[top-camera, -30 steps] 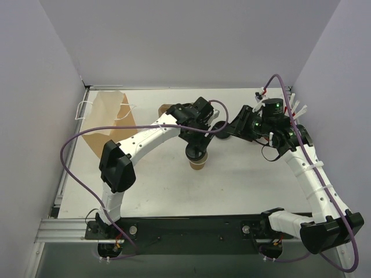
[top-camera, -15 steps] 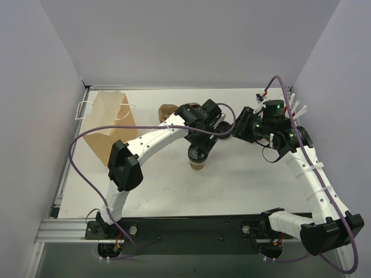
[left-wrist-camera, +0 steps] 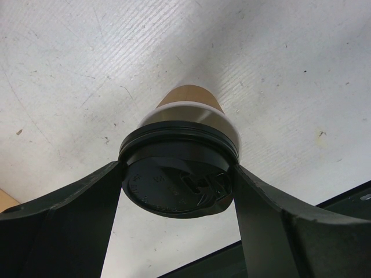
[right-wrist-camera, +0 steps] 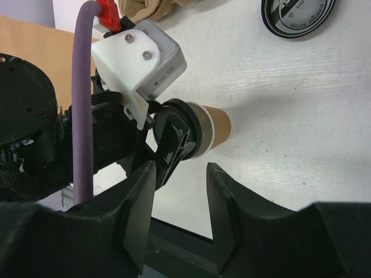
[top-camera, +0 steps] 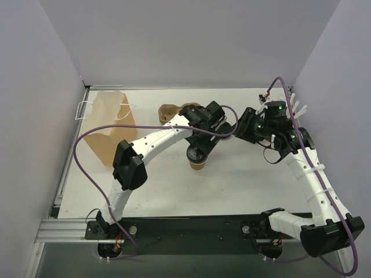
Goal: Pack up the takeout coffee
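Observation:
The takeout coffee (top-camera: 197, 163), a kraft-brown cup with a black lid, stands upright mid-table. My left gripper (top-camera: 198, 152) is over it from above. In the left wrist view the two fingers press the lid's rim (left-wrist-camera: 177, 176) on both sides, so the gripper (left-wrist-camera: 177, 174) is shut on it. My right gripper (top-camera: 242, 128) hangs open and empty just right of the cup. Its wrist view (right-wrist-camera: 179, 174) shows the cup (right-wrist-camera: 213, 128) beyond the fingertips. The brown paper bag (top-camera: 107, 130) stands open at the far left.
A tan molded-pulp cup carrier lies flat behind the left wrist. A loose black lid (right-wrist-camera: 298, 14) lies on the table beyond the coffee. White sticks (top-camera: 297, 108) show behind the right arm by the right wall.
The left wrist has shifted a little right and settled over the cup. The right gripper has drawn back slightly to the right. The cup has not moved.

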`<state>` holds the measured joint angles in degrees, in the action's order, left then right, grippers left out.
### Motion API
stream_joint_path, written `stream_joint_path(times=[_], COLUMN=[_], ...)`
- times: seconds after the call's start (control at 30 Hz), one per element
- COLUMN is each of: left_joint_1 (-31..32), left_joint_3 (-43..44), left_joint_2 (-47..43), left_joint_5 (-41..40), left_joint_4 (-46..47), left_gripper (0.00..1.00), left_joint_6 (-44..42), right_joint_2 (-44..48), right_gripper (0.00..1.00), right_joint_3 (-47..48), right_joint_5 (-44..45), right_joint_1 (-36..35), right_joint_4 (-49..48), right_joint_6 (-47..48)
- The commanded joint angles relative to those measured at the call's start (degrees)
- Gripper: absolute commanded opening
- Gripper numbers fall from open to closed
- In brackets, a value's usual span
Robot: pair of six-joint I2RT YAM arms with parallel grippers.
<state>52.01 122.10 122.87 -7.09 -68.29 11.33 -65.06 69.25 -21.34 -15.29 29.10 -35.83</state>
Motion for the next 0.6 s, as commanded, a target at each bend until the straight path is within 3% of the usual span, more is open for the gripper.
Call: stream_joint_path(times=[0.0, 0.57], left_joint_1=[0.6, 1.3], left_joint_3=[3.1, 5.3], left_joint_2=[0.9, 3.5], left_joint_5=[-0.5, -0.6], left_joint_4=[-1.4, -3.0], left_gripper=[0.81, 0.81], left_joint_6=[-0.9, -1.1], right_joint_2=[1.7, 2.7], right_gripper=[0.36, 0.36], right_joint_3=[-0.1, 0.0], right_joint_5=[0.0, 1.2], right_joint_1=[0.3, 0.3], right_joint_4=[0.3, 1.5], right_joint_6=[1.2, 1.7])
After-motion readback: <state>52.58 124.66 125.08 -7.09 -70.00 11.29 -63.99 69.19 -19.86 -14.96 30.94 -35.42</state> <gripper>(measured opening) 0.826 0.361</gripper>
